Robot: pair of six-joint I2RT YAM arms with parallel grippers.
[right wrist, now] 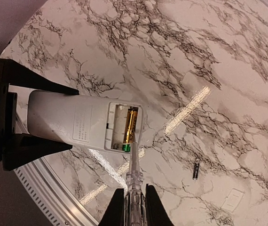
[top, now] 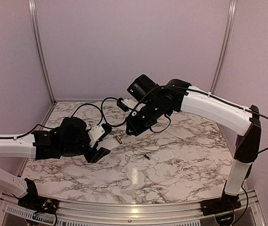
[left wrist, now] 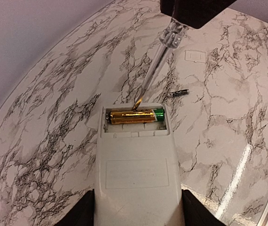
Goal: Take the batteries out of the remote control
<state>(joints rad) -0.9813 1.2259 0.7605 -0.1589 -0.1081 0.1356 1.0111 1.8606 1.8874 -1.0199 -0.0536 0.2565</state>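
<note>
My left gripper [left wrist: 137, 214] is shut on the white remote control [left wrist: 136, 174] and holds it above the table with the battery recess open and facing up. One gold battery with a green end [left wrist: 135, 115] lies in the recess; the slot beside it is empty. My right gripper [right wrist: 134, 207] is shut on a clear stick tool [right wrist: 135, 183]. The tool's tip touches the battery at the recess's edge. A second, dark battery [left wrist: 177, 93] lies loose on the marble table. In the top view the remote [top: 110, 142] sits between both grippers.
A small flat white cover plate [right wrist: 231, 199] lies on the marble table beyond the loose battery [right wrist: 195, 170]; it also shows in the left wrist view [left wrist: 195, 56]. The table's metal front rail [right wrist: 44, 188] runs below the remote. Cables hang near the arms.
</note>
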